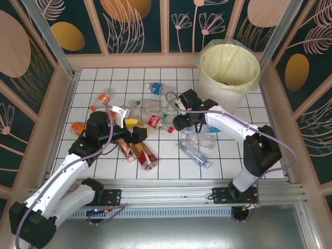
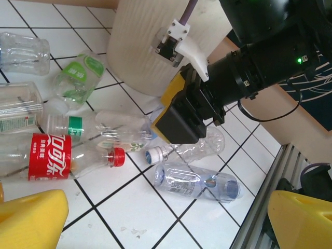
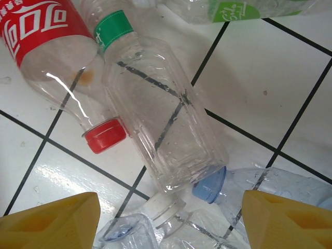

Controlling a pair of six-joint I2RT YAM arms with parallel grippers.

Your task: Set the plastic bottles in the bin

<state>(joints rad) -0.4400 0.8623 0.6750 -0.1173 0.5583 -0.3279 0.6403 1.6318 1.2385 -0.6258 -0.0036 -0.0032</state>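
Note:
Plastic bottles lie scattered on the white tiles. My right gripper [image 3: 167,224] is open and hangs low over a clear bottle with a green band [image 3: 161,129], a white-capped bottle neck [image 3: 167,211] and a blue-capped bottle [image 3: 210,188]. A red-label bottle [image 3: 41,31] with a red cap lies beside them. My left gripper [image 2: 166,228] is open high over the left of the pile, near the red-label bottle [image 2: 49,155]. From above, the two grippers, left [image 1: 139,128] and right [image 1: 179,123], face each other across the pile. The bin [image 1: 228,67] stands at the back right.
More bottles [image 1: 140,153] lie at the back left [image 1: 101,98], at the back middle [image 1: 155,88] and by the left arm. Wooden walls close the table's left, back and right. The right arm's black body [image 2: 249,62] looms close before the left wrist camera.

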